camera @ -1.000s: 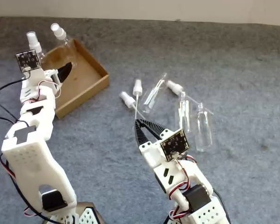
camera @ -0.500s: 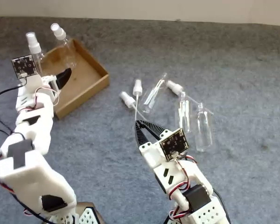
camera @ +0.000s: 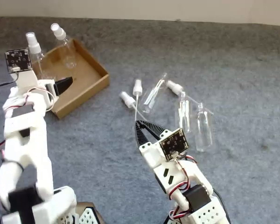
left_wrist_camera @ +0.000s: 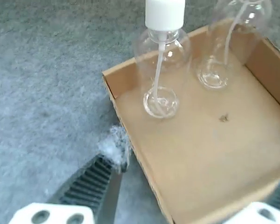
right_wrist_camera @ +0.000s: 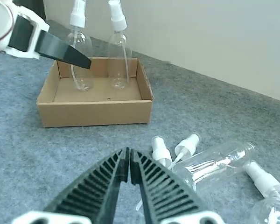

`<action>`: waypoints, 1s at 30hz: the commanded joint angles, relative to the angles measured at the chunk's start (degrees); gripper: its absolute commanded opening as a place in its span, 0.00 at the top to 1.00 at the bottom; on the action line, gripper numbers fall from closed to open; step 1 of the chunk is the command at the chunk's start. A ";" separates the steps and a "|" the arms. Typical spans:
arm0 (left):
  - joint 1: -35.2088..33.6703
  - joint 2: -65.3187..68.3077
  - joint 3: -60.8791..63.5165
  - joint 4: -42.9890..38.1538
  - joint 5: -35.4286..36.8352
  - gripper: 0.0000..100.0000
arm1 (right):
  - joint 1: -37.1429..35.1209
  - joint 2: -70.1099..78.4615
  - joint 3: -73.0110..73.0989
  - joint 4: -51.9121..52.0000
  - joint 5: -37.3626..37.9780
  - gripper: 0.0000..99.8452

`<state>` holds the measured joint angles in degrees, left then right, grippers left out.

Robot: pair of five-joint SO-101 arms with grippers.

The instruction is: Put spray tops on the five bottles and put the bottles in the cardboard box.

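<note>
The cardboard box (camera: pixel 86 79) lies at the far left with two capped bottles (camera: pixel 34 51) (camera: pixel 64 44) standing along its far wall. My left gripper (camera: pixel 60 87) hangs open and holds nothing over the box's near left edge (left_wrist_camera: pixel 130 154); both bottles (left_wrist_camera: pixel 161 70) (left_wrist_camera: pixel 224 51) stand ahead of it. Three uncapped bottles (camera: pixel 154 93) (camera: pixel 184 114) (camera: pixel 203 126) lie on the carpet, with three loose spray tops (camera: pixel 127 99) (camera: pixel 137 87) (camera: pixel 174 87) among them. My right gripper (right_wrist_camera: pixel 129 161) is shut with nothing in it, low over the carpet just short of two spray tops (right_wrist_camera: pixel 161 151) (right_wrist_camera: pixel 186 144).
Grey carpet covers the whole table. A tuft of white fluff (left_wrist_camera: pixel 113 147) clings to the tip of one left finger. The left arm's dark finger (right_wrist_camera: pixel 60 53) hangs in front of the box (right_wrist_camera: pixel 95 112) in the right wrist view. Open carpet stretches to the right.
The left arm has drawn its gripper back from over the box floor toward the box's near edge, and its wrist has turned. The right arm has not moved.
</note>
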<state>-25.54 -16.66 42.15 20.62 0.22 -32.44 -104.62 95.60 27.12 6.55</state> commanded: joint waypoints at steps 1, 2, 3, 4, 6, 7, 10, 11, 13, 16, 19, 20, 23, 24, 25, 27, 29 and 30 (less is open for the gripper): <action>3.12 -13.85 -0.22 15.12 -0.53 0.56 | 0.92 -0.13 6.37 0.13 0.44 1.00; 4.18 -15.96 -0.22 18.11 -0.53 0.56 | 0.92 -0.13 6.37 0.13 0.44 1.00; 5.23 -17.98 -0.31 21.63 -0.53 0.56 | 1.27 -0.13 6.37 0.13 0.44 1.00; 6.81 -19.74 -0.57 25.05 -0.53 0.56 | 1.71 -0.13 6.37 0.13 0.35 1.00; 10.15 -22.73 -2.42 32.79 -0.53 0.56 | 2.86 -0.22 6.37 0.13 0.35 1.00; 11.65 -23.52 -4.00 36.92 -0.35 0.56 | 3.47 -0.48 6.37 0.13 0.35 1.00; 15.25 -23.96 -11.56 47.91 -0.26 0.56 | 4.09 -0.40 6.29 0.13 0.35 1.00; 16.31 -23.87 -14.02 50.73 -0.18 0.56 | 4.18 -0.22 6.29 0.13 0.35 1.00; 18.68 -22.64 -19.03 56.44 -0.18 0.56 | 5.49 -0.31 6.29 0.22 0.35 1.00; 23.25 -18.86 -25.71 64.70 -0.18 0.56 | 9.45 -0.66 6.29 0.04 0.35 1.00; 26.68 -13.49 -30.99 69.19 -0.18 0.56 | 13.14 -0.66 6.37 0.04 0.35 1.00; 27.74 -11.30 -32.40 70.07 -0.18 0.56 | 14.02 -0.66 6.37 -0.13 0.35 1.00; 30.37 -5.05 -36.00 70.86 -0.18 0.56 | 16.31 -0.66 6.29 -0.22 0.35 1.00; 31.16 -2.95 -37.14 70.86 -0.18 0.56 | 16.92 -0.66 6.20 -0.22 0.35 1.00; 32.04 -0.92 -38.20 70.95 -0.18 0.56 | 17.63 -0.66 6.20 -0.31 0.35 1.00; 33.80 2.86 -39.43 70.95 -0.09 0.56 | 18.68 -0.66 6.20 -0.31 0.35 1.00; 35.47 6.46 -40.22 70.95 0.09 0.56 | 19.47 -0.66 6.11 -0.31 0.35 1.00; 36.18 7.96 -40.40 70.95 1.23 0.56 | 19.82 -0.66 6.11 -0.31 0.35 1.00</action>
<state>7.25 -13.32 5.85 91.21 0.22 -14.42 -104.62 95.60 27.12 6.55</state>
